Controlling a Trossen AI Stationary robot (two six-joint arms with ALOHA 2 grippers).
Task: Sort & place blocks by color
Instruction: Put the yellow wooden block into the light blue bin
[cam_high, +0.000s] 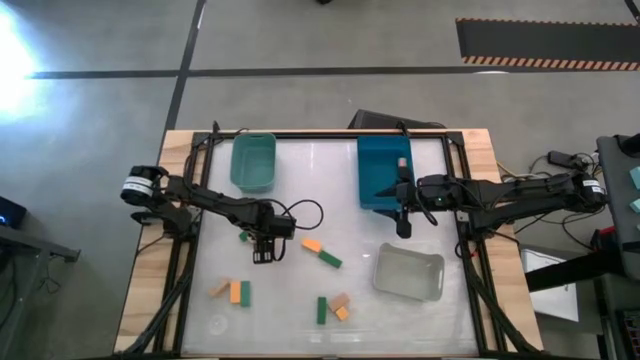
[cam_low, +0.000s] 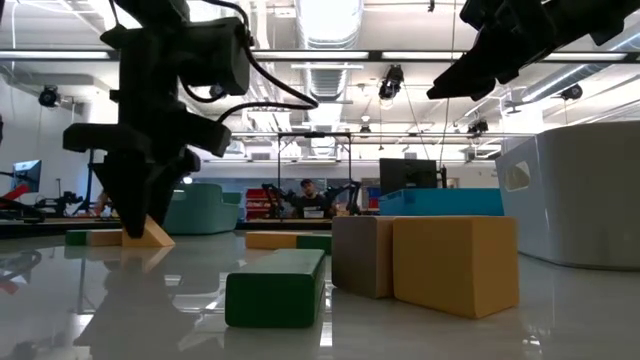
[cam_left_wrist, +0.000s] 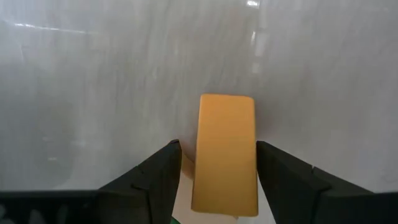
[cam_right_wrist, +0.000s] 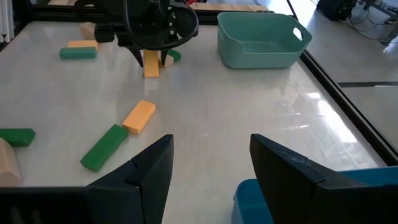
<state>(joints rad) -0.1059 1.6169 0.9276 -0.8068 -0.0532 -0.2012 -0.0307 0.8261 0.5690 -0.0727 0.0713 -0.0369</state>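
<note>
Between the fingers of my left gripper (cam_left_wrist: 214, 180), near the table's middle-left, stands a small orange rectangular block (cam_left_wrist: 225, 152), its long axis running along them; the jaws flank it with slight gaps, so I judge them spread, not yet clamped. My right gripper (cam_right_wrist: 208, 168) hangs agape by the blue plastic bin (cam_high: 383, 170). Bare white tabletop (cam_high: 330, 180) lies toward the teal plastic bin (cam_high: 254, 161).

1. Left gripper (cam_high: 262, 250) low over the white table (cam_high: 300, 165), left of centre, small green block (cam_high: 244, 237) at its ten o'clock.
2. Right gripper (cam_high: 402, 222) at six o'clock of the blue bin (cam_high: 382, 172).
3. Orange block (cam_high: 312, 245) touching a green block (cam_high: 329, 259) mid-table.
4. Clear bin (cam_high: 408, 272) at four o'clock.
</note>
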